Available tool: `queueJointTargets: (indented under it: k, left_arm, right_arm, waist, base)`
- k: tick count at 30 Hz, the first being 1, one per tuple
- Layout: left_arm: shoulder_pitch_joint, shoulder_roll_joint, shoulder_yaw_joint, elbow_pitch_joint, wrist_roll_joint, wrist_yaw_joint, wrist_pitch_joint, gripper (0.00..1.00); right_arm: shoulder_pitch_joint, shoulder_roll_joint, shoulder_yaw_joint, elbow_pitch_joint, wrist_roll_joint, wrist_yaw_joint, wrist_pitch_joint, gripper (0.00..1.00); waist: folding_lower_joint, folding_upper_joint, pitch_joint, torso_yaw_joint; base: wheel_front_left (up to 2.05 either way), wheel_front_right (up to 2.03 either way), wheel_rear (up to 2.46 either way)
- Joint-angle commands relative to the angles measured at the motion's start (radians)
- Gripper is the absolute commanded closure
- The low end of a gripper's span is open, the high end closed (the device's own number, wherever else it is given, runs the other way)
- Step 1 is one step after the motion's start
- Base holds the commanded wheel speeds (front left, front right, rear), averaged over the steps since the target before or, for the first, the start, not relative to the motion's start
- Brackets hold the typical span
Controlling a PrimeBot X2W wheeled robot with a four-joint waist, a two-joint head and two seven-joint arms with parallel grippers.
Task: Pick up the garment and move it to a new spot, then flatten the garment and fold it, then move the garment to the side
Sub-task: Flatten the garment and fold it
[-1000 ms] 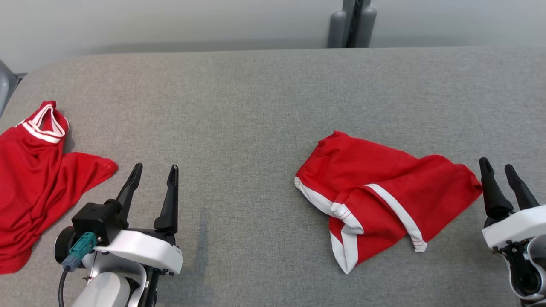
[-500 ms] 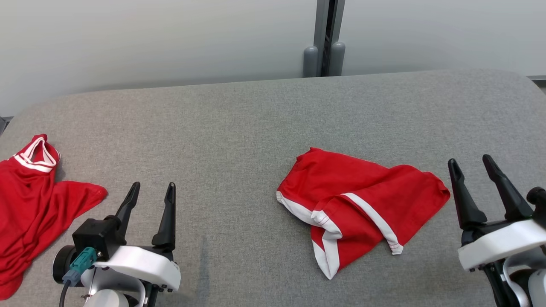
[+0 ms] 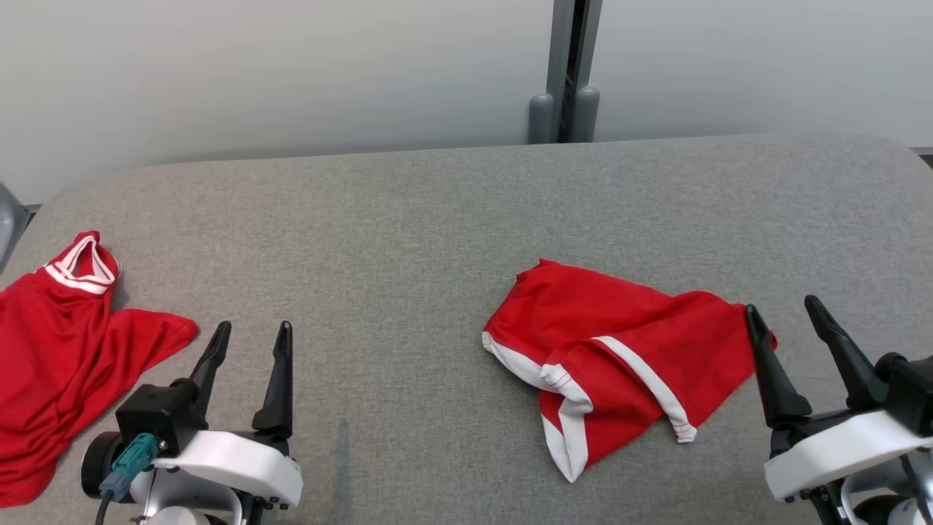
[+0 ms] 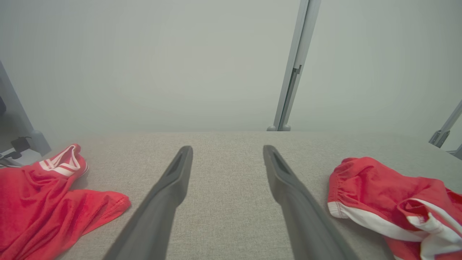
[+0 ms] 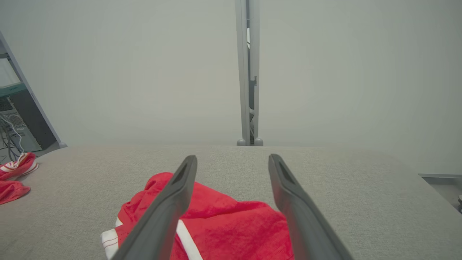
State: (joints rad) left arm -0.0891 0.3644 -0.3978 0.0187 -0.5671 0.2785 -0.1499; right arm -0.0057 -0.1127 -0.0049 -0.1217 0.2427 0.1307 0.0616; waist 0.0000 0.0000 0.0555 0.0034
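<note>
Resting crumpled at four o'clock on the table (image 3: pixel 408 219), the red shorts (image 3: pixel 619 350) lie by the right gripper (image 3: pixel 781 306), jaws spread wide and empty like those of the left gripper (image 3: pixel 253 328) at eight.

We've got the red shorts (image 3: pixel 612 313) with white trim lying crumpled on the grey desk (image 3: pixel 408 233), a bit right of the middle. They're bunched up, with one leg flopped over so a white side stripe runs diagonally and a white-edged hem corner points at the near edge.
</note>
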Motion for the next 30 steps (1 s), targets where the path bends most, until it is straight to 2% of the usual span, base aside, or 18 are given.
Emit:
queueJointTargets:
  k: [1,5,10,15,21,22,23,24,30]
  left_arm:
    - [-0.004,0.005,0.003,-0.004,-0.006,0.003,0.002,0.00]
    - [-0.019,0.000,-0.003,-0.007,-0.005,-0.002,-0.002,0.00]
    - [-0.029,-0.016,-0.013,0.005,-0.008,-0.009,-0.016,0.00]
    - [-0.044,-0.028,-0.017,0.018,-0.013,-0.016,-0.032,0.00]
    - [-0.055,-0.040,-0.018,0.036,-0.016,-0.025,-0.048,0.00]
    - [-0.059,-0.043,-0.020,0.039,-0.015,-0.026,-0.051,0.00]
    - [-0.063,-0.045,-0.020,0.043,-0.016,-0.028,-0.053,0.00]
    - [-0.066,-0.046,-0.019,0.046,-0.017,-0.029,-0.055,0.00]
    - [-0.067,-0.050,-0.016,0.059,-0.022,-0.028,-0.066,0.00]
  right_arm:
    - [0.006,-0.006,0.005,-0.008,-0.007,0.000,0.007,0.00]
    - [-0.011,-0.024,0.051,-0.015,-0.015,0.000,0.031,0.00]
    - [-0.048,-0.082,0.213,0.022,-0.013,0.000,0.097,0.00]
    - [-0.075,-0.110,0.320,0.083,-0.001,0.000,0.143,0.00]
    - [-0.115,-0.129,0.360,0.168,0.002,0.000,0.169,0.00]
    - [-0.120,-0.130,0.354,0.178,-0.003,0.000,0.169,0.48]
    - [-0.125,-0.124,0.350,0.186,0.000,0.000,0.163,0.78]
    - [-0.128,-0.119,0.344,0.191,0.004,0.000,0.159,1.00]
    - [-0.153,-0.111,0.319,0.154,0.011,0.000,0.134,1.00]
  waist:
    - [0.0000,0.0000,0.002,0.008]
    - [0.0000,0.0000,0.012,0.033]
    - [0.0000,0.0000,0.034,0.079]
    - [0.0000,0.0000,0.057,0.120]
    - [0.0000,0.0000,0.083,0.150]
    - [0.0000,0.0000,0.087,0.155]
    - [0.0000,0.0000,0.089,0.157]
    - [0.0000,0.0000,0.090,0.159]
    - [0.0000,0.0000,0.094,0.157]
  base:
    - [0.00,0.00,0.00]
    - [0.00,0.00,0.00]
    - [0.00,0.00,0.00]
    - [0.00,0.00,0.00]
    - [0.00,0.00,0.00]
    - [0.00,0.00,0.00]
    - [0.00,0.00,0.00]
    - [0.00,0.00,0.00]
    - [0.00,0.00,0.00]
